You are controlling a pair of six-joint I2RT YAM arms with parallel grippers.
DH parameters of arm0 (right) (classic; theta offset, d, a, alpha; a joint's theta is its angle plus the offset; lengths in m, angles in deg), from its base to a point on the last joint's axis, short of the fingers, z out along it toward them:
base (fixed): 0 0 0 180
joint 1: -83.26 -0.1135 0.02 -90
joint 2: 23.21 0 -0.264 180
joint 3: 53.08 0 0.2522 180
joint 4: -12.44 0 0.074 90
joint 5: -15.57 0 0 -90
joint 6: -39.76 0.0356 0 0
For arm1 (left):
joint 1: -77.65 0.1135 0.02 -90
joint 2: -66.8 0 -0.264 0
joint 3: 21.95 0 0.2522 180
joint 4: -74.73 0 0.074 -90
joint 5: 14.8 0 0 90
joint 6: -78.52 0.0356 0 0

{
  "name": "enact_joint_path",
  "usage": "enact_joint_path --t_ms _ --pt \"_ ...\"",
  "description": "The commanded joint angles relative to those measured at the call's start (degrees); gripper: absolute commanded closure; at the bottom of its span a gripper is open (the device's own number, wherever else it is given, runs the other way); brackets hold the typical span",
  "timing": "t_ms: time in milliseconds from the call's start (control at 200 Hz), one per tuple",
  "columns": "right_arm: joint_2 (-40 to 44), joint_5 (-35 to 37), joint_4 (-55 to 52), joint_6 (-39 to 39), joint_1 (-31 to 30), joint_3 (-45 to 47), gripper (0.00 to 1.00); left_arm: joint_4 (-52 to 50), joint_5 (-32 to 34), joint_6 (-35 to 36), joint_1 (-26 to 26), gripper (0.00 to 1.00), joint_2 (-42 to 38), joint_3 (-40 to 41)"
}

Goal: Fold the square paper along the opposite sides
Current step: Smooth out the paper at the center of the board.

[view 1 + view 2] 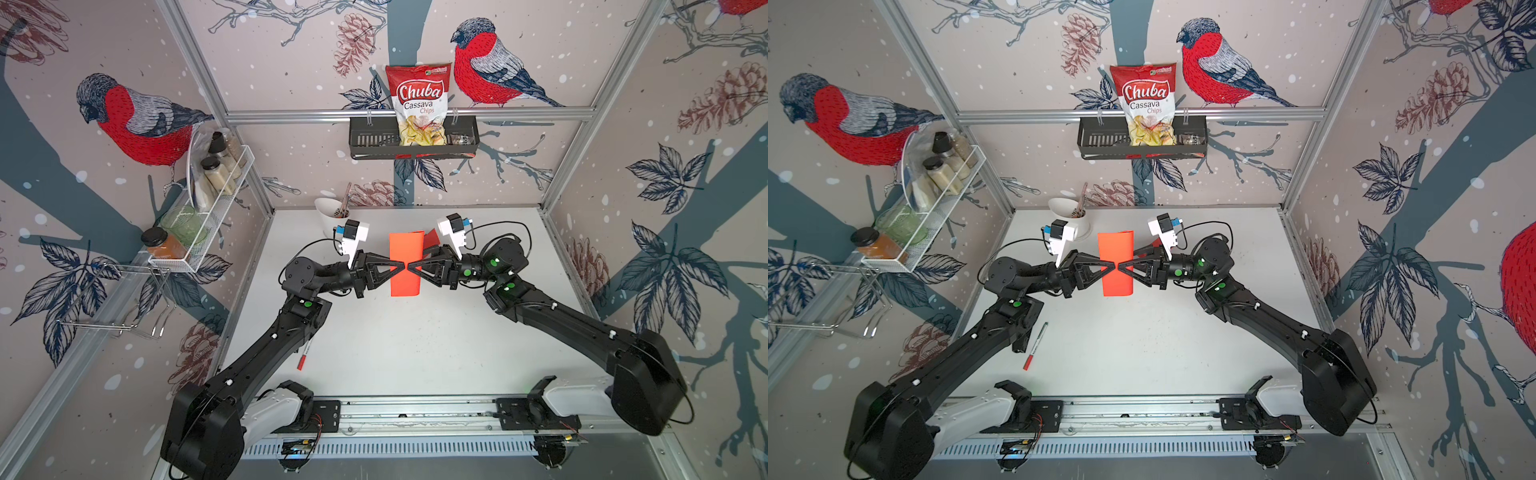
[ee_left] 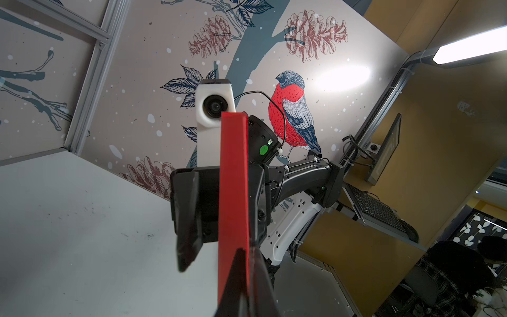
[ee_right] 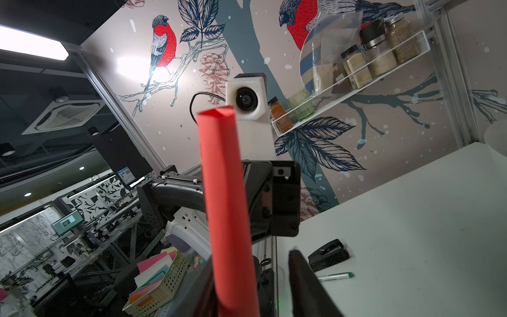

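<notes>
You have the smooth orange-red paper (image 1: 404, 249), bent over into a narrow rounded fold, held off the matte white surface (image 1: 415, 340) between both hands. Your left hand (image 1: 399, 268) pinches its edge. Your right hand (image 1: 412, 267) stands parted, one black finger (image 3: 304, 280) clear of the sheet.

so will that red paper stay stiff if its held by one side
Probably floppy and light: the paper is a thin sheet, its fold rounded, not creased. Pinched mid-edge by the left gripper, its free ends may droop.
</notes>
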Motion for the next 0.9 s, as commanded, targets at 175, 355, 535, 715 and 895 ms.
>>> enact_joint_path --t_ms 175,355,535,715,895 --pt "2.12 -1.94 1.01 -0.09 0.96 1.07 1.0 2.31 -2.07 0.52 1.11 1.0 -0.07 0.65" --pt "2.48 -3.04 2.26 1.47 1.37 1.02 0.94 2.59 -2.4 0.23 1.37 1.0 0.01 0.6" --pt "2.86 -3.76 2.85 0.2 0.14 2.91 0.08 7.26 -2.81 -3.26 1.43 1.0 0.5 -0.01" --pt "5.43 -1.9 1.42 -5.53 -1.44 6.59 0.1 11.68 -2.97 -6.89 1.55 1.0 1.39 -0.62" --pt "5.12 -4.01 3.11 -4.25 -1.53 7.08 0.6 11.22 -3.27 -6.68 1.64 1.0 1.99 -0.9"
